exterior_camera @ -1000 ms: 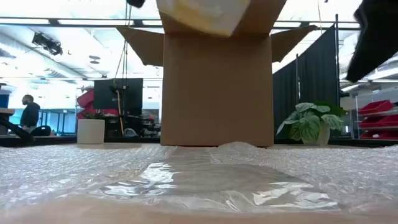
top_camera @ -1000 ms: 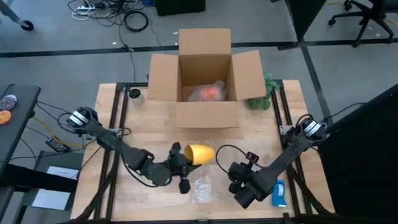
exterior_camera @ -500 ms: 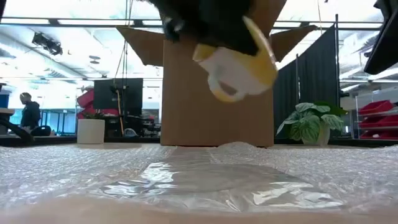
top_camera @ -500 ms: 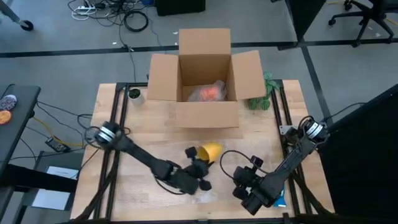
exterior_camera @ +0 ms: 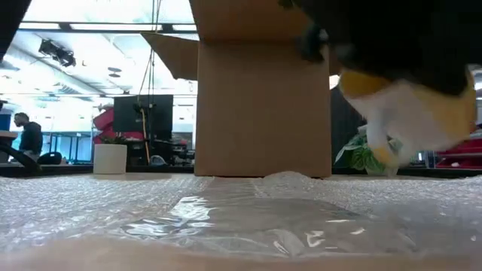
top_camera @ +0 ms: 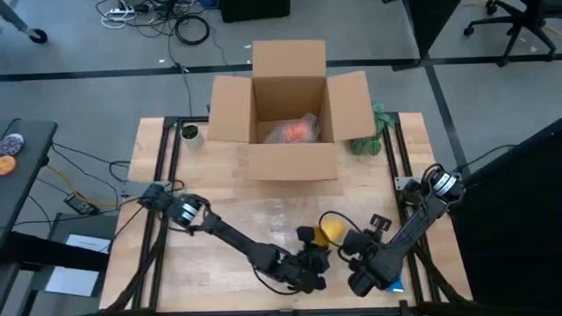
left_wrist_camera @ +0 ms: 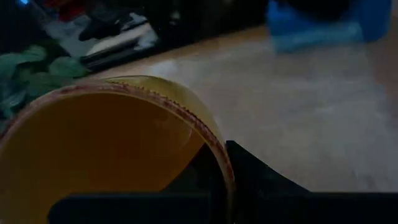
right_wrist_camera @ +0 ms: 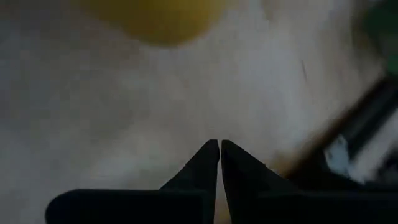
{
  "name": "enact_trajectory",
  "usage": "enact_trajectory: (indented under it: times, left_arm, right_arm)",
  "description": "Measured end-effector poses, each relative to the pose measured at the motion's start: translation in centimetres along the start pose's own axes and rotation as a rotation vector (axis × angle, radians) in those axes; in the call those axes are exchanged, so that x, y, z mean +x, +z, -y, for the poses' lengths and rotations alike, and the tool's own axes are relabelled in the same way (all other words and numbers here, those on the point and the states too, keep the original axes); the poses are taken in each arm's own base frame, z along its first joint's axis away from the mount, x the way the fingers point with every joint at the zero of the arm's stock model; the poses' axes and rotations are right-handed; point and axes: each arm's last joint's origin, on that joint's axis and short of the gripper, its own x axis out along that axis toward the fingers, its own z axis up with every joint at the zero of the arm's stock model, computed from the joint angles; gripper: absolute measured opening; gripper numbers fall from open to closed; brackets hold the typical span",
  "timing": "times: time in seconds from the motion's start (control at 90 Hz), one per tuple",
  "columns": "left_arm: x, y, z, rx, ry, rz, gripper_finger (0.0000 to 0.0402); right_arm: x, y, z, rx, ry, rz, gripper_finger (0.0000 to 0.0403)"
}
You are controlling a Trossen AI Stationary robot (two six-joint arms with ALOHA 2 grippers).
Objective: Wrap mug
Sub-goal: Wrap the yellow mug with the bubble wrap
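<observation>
Mug: yellow-orange, carried above the near-right part of the table, off the surface in the low view; open mouth faces the left wrist camera.
Left gripper: clamped on the mug rim, one finger inside the mouth.
Bubble wrap: flat on the table, below and to the left of the mug in the low view.
Right gripper: just beside the mug on its right, fingertips pressed together, holding nothing.
Key relation: mug above the sheet's right side; judged next need is lowering onto the wrap.
Cardboard box: open, at the far edge, well apart.
</observation>
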Motion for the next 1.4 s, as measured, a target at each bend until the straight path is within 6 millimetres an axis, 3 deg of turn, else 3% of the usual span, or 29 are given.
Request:
enact_trajectory:
  times: [0.267,0.622,0.889,1.044,1.222,1.4]
  left_arm:
    - [2.3,-0.8,-0.9,0.016,0.160,-0.037,0.0000]
    - [3.8,-2.9,-1.8,0.030,0.135,-0.124,0.0019]
    - [3.8,-3.3,-1.9,0.064,0.092,-0.161,0.0059]
    - [3.8,-3.8,-1.9,0.174,0.047,-0.202,0.0098]
    - [3.2,-3.6,-1.7,0.273,0.032,-0.213,0.0136]
    - [2.5,-2.1,-1.7,0.343,0.011,-0.210,0.0152]
  right_arm:
    - [-0.2,-0.4,-0.5,0.001,0.041,0.003,0.0000]
    - [-0.1,0.3,-0.8,0.035,0.059,0.112,0.0000]
    - [0.1,2.0,-1.6,0.141,0.155,0.209,0.0000]
    - [0.1,2.9,-2.0,0.191,0.205,0.228,0.0002]
    - [0.2,3.1,-2.1,0.232,0.225,0.228,0.0033]
    - [-0.3,3.7,-1.2,0.421,0.259,0.213,0.0087]
